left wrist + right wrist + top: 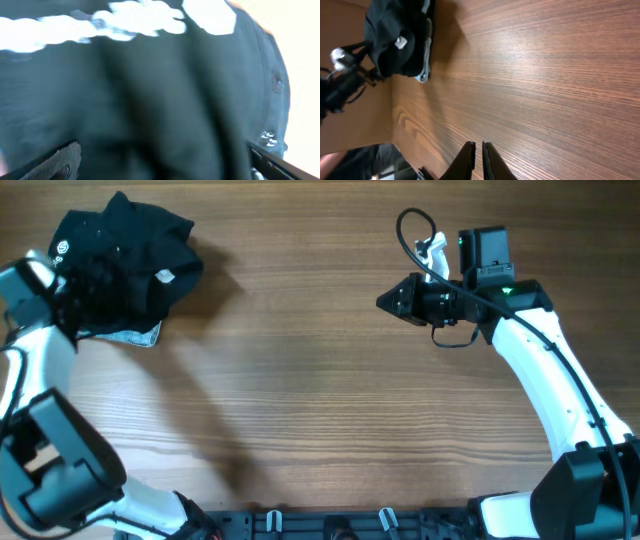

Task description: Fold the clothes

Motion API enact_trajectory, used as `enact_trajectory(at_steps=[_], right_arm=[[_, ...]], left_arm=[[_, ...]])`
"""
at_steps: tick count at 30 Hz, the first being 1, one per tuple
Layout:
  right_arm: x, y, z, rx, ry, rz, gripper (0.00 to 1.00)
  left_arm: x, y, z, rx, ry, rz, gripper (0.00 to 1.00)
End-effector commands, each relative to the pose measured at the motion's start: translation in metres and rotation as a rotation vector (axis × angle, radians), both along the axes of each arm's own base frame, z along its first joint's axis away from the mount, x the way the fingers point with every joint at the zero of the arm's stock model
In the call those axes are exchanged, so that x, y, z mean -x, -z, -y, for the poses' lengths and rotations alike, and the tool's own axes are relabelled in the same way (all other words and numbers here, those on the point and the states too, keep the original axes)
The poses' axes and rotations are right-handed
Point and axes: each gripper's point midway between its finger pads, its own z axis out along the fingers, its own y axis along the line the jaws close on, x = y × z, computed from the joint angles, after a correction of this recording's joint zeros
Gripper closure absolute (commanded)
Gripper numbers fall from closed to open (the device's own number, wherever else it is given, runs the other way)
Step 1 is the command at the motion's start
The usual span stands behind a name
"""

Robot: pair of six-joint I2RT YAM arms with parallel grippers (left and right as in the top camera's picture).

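Note:
A crumpled black garment with a white tag lies in a heap at the table's far left. It fills the left wrist view. A light grey cloth sticks out from under its front edge. My left gripper is at the heap's left side, its fingers spread wide against the black cloth. My right gripper is shut and empty above bare table a little right of centre, fingers together. The heap also shows far off in the right wrist view.
The wooden table stretches between the two arms. A black cable loops over the right wrist. The arm bases and a black rail sit along the front edge.

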Motion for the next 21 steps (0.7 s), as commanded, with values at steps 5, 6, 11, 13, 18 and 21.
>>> enact_trajectory(at_steps=[5,6,11,13,18,21], right_arm=[[-0.004,-0.001,0.001,0.064,-0.083,0.119,0.73],[-0.004,-0.001,0.002,0.07,-0.094,0.129,0.73],[-0.003,-0.003,0.002,0.078,-0.104,0.146,0.73],[-0.002,-0.011,0.003,0.089,-0.12,0.19,0.72],[0.007,-0.038,0.023,0.204,-0.07,0.288,0.68],[0.025,-0.061,0.048,0.319,0.015,0.336,0.66]], left_arm=[[0.085,-0.102,0.004,-0.103,0.019,-0.014,0.0],[0.09,-0.119,0.02,-0.128,0.078,0.02,0.0],[0.107,-0.163,0.107,-0.214,0.366,0.121,0.0],[0.115,-0.163,0.155,-0.253,0.538,0.122,0.0],[0.142,-0.143,0.258,-0.294,0.932,0.066,0.01],[0.153,-0.128,0.286,-0.396,0.99,-0.024,0.0]])
